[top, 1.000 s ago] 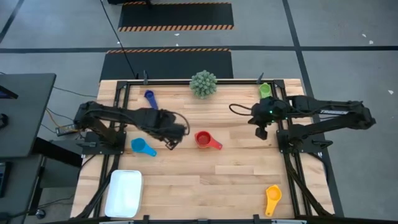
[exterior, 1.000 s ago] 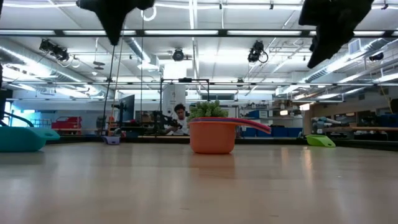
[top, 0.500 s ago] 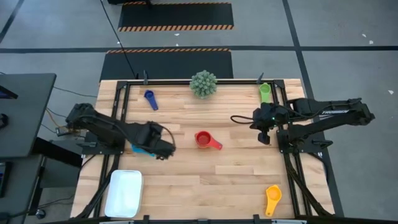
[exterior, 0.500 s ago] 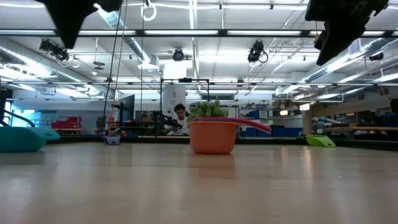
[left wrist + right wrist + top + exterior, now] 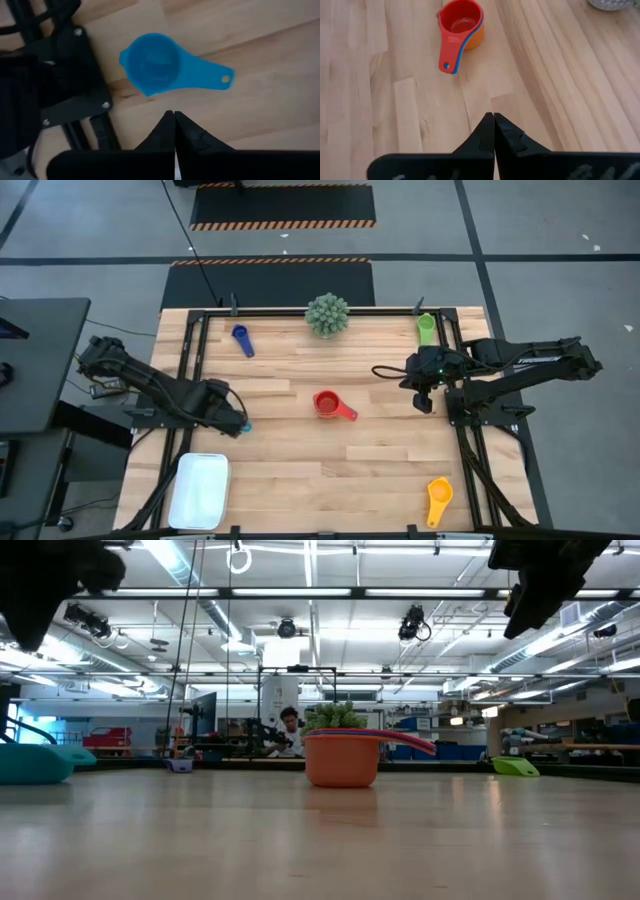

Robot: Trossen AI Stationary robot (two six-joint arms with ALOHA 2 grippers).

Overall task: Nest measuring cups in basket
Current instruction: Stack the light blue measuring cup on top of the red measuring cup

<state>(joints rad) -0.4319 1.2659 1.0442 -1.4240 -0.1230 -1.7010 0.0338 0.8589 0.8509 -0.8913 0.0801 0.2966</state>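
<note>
Light blue measuring cup [image 5: 152, 64] sits right ahead of my left gripper [image 5: 174, 117], just off the fingertips, handle pointing away from the arm base. Left gripper is closed and empty, hovering over it; judging by the pose, it's lined up for a pick but needs to open first.

Right gripper [image 5: 493, 118] is also closed, empty, parked above the desk [image 5: 380, 460]. The red measuring cup [image 5: 461, 22] lies ahead of it, well apart; an orange cup seems nested under the red one, with a blue edge showing between, so part of the stack may already be made.

Count on the desk: one light blue, one red stack, one dark blue cup [image 5: 241, 338], one green cup [image 5: 426, 326], one yellow cup [image 5: 438, 497]. One basket [image 5: 199, 491], white, near my left gripper, nothing in it yet. One spiky plant [image 5: 327, 314], not part of the job.
</note>
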